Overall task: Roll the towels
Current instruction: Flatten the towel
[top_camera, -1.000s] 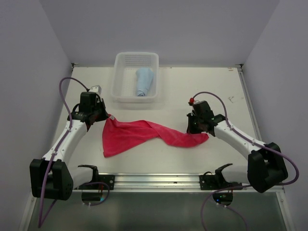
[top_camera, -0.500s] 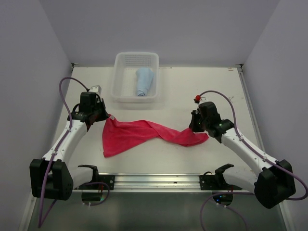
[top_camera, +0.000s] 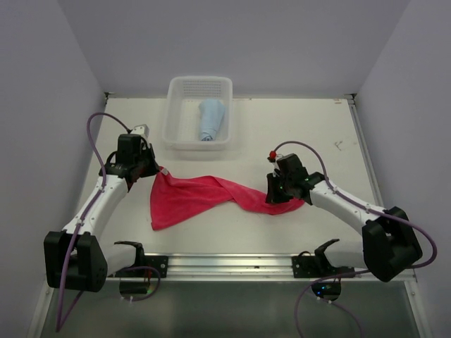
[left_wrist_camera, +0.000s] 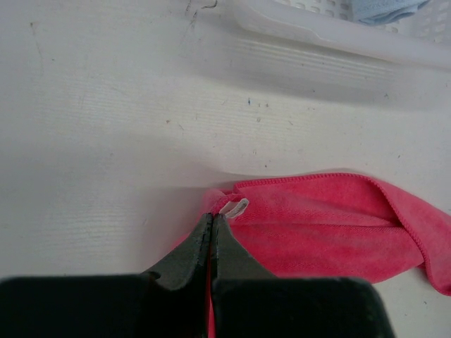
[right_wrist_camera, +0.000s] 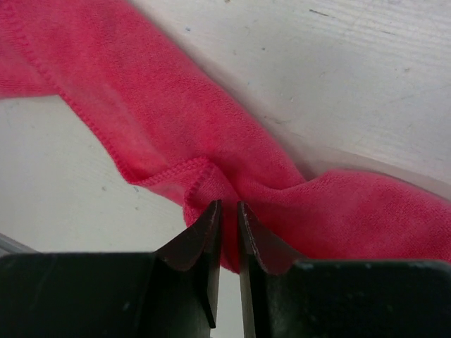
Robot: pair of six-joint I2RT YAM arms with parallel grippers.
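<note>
The pink-red towel (top_camera: 197,197) lies stretched and twisted across the table between both arms. My left gripper (top_camera: 156,171) is shut on its far-left corner, beside a white tag (left_wrist_camera: 238,208); the left wrist view shows the jaws pressed together on the pink towel (left_wrist_camera: 324,225). My right gripper (top_camera: 273,197) is at the towel's right end. Its jaws (right_wrist_camera: 229,204) stand a narrow slit apart, with a bunched fold of the pink towel (right_wrist_camera: 211,127) at the tips. The light blue towel (top_camera: 211,120) lies rolled in the basket.
The white mesh basket (top_camera: 199,83) stands at the back centre, its near rim (left_wrist_camera: 317,35) just beyond my left gripper. Grey walls close in the table on the left, right and back. A metal rail (top_camera: 225,264) runs along the near edge.
My right gripper has shifted left along the towel's right end, and its jaws have parted slightly. The left arm and the towel's left corner have stayed still.
</note>
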